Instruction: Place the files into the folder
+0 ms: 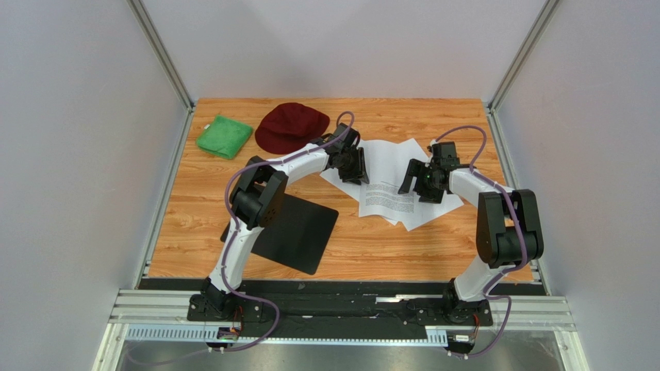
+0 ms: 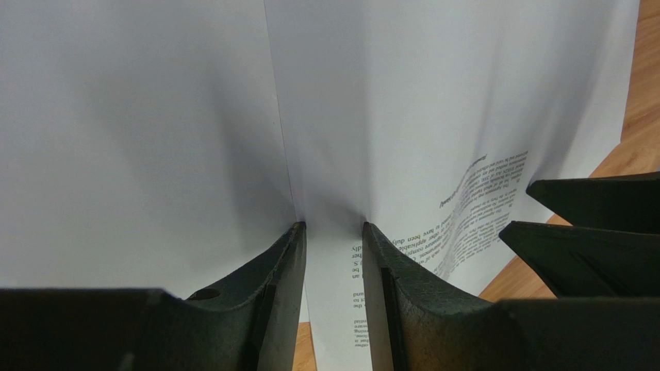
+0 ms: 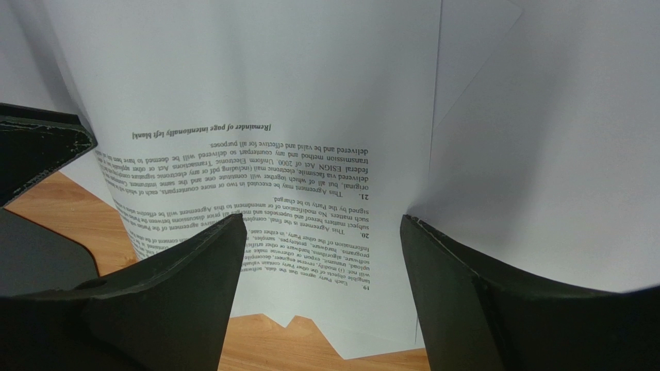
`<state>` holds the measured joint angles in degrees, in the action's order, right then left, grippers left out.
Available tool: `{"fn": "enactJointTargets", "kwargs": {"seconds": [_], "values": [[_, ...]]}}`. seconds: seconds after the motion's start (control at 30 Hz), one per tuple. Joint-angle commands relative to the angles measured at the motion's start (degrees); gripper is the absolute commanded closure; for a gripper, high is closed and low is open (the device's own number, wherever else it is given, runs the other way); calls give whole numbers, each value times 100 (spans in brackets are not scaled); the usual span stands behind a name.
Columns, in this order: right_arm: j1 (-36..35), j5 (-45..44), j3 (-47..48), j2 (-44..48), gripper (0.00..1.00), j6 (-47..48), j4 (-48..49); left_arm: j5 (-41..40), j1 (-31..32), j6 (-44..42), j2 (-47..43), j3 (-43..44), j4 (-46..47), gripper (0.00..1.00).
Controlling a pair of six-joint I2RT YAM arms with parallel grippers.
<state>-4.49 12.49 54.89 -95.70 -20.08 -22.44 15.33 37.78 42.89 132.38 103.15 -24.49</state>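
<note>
The files (image 1: 391, 197) are spread in a loose, overlapping fan on the wooden surface (image 1: 194, 201), right of centre and between the two arms. One sheet with a block of small black print is seen on top, and plain white sheets are splayed out beneath and behind it.

The left pincer (image 2: 331, 226) is set down on the left edge of the fan. It is only partly open. A narrow gap is left between its fingers (image 2: 271, 294), and printed paper shows in that gap. The tips are pressed against the sheets, and an edge of an upper sheet is seen running up from the left tip.

The right pincer (image 3: 323, 220) is held wide open over the right side of the fan. Both tips rest on paper, and the printed page is stretched across the space between them. Nothing is clamped by it.

The folder (image 1: 302, 232) is laid flat on the near left part of the surface, turned at an angle and partly covered by the left arm. A strip of bare wood separates it from the sheets.

A dark red cap (image 1: 290, 127) and a green cloth (image 1: 225, 137) are placed at the far left, well apart from the papers.
</note>
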Motion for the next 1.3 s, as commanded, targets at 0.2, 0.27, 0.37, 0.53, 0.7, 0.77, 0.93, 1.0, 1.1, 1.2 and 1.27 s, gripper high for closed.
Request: {"fn": "enactJointTargets", "kwargs": {"seconds": [0.2,0.27,0.37,0.53,0.7,0.77,0.93,1.0,1.1,1.2,1.27], "values": [[-43,-1064,539,140,5,469,-419,136,-25,-36,104,-155,14,58],[-60,-1213,645,-79,5,505,-516,163,-34,-27,95,-173,23,58],[-157,-1188,645,-282,5,540,-472,216,-34,8,95,-190,58,58],[-491,-1171,619,-467,6,487,-367,277,-43,52,104,-190,102,59],[-535,-915,654,-476,7,364,-182,391,-34,149,122,-217,173,59],[-527,-731,672,-371,6,347,-156,400,-43,149,122,-217,181,59],[-527,-178,663,77,5,171,-24,409,-43,140,139,-199,190,59],[-518,7,602,183,4,66,116,435,-34,149,148,-190,190,59],[-412,630,453,280,3,-259,493,462,-34,149,148,-190,199,59],[-342,1035,382,184,2,-541,757,471,-34,158,157,-190,199,59],[-316,1246,303,87,1,-698,985,497,-43,149,157,-190,199,59]]}}
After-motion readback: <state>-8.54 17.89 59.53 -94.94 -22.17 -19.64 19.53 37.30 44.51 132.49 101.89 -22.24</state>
